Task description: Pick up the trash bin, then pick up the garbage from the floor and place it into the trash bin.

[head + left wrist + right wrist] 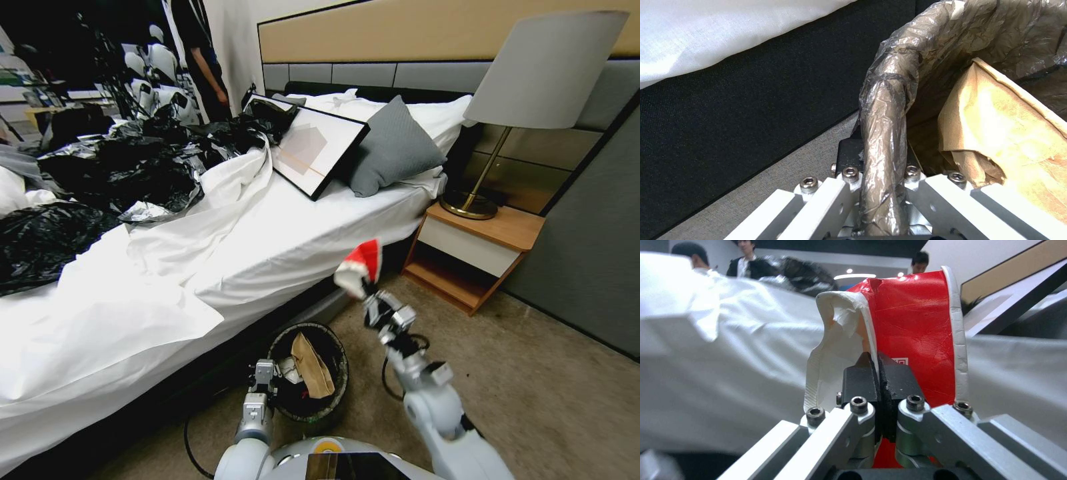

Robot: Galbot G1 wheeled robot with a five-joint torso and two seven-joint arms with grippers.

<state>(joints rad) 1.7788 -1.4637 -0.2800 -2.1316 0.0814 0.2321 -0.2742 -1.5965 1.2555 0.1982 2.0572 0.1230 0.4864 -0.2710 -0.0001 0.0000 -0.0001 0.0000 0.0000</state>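
The trash bin (337,393) stands on the carpet beside the bed, its dark bag folded over the rim. Inside lie a tan paper bag (312,365) and white scraps. My left gripper (264,377) is shut on the bin's near-left rim; in the left wrist view the bagged rim (887,116) runs between the gripper's (882,173) fingers, with the tan bag (1009,133) just inside. Up and to the right of the bin, my right gripper (369,292) holds a crushed red-and-white piece of garbage (360,265). The right wrist view shows that gripper (878,371) pinching the garbage's (916,323) edge.
The bed (267,253) with white sheets, black plastic bags (120,173), a framed picture (317,150) and a grey pillow fills the left. A wooden nightstand (477,250) with a lamp (540,80) stands at the right. Open carpet (553,393) lies to the right. A black cable loops near the bin.
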